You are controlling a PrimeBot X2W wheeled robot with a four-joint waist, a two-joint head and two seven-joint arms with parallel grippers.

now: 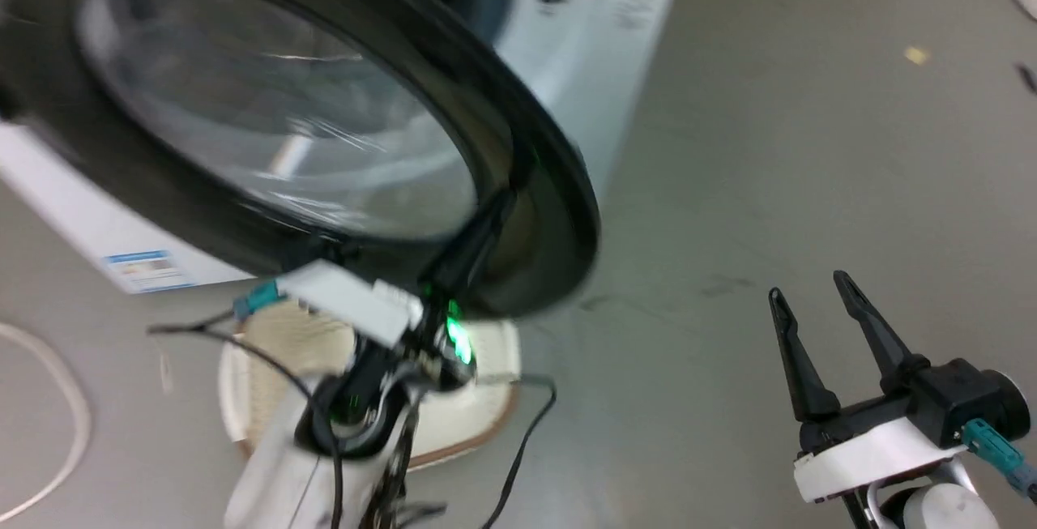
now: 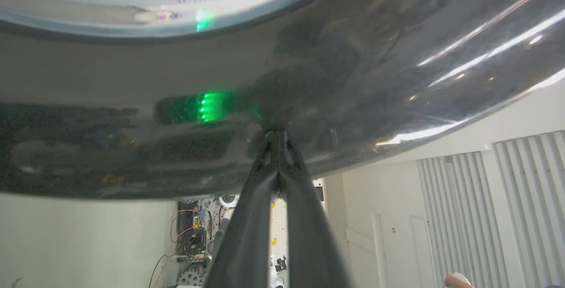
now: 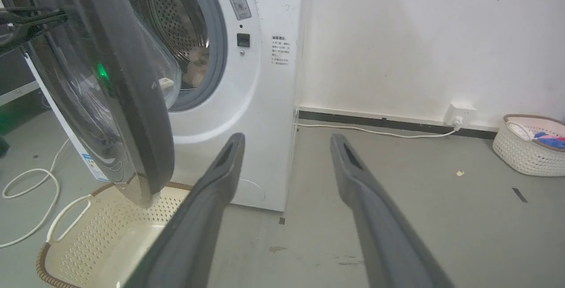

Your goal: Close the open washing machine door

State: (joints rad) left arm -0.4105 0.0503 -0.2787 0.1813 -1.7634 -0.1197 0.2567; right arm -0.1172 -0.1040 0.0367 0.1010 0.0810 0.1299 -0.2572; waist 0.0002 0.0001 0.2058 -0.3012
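The washing machine door (image 1: 275, 116) is a big glossy black ring around a bulging clear window. It stands swung out from the white washer (image 1: 583, 43) and looks blurred in the head view. My left gripper (image 1: 504, 198) is shut, its joined fingertips (image 2: 277, 134) pressed against the door's black outer face (image 2: 353, 80) near the rim, with a green light mirrored beside them. In the right wrist view the door (image 3: 132, 102) shows edge-on in front of the steel drum (image 3: 176, 19). My right gripper (image 1: 810, 286) hangs open and empty over the floor, well right of the door.
A cream laundry basket (image 1: 478, 415) sits on the floor under the door's lower edge. A white hose (image 1: 65, 399) loops at the left. By the wall stand a second basket (image 3: 525, 151) with clothes and a power cord (image 3: 375, 131). Grey floor stretches right of the washer.
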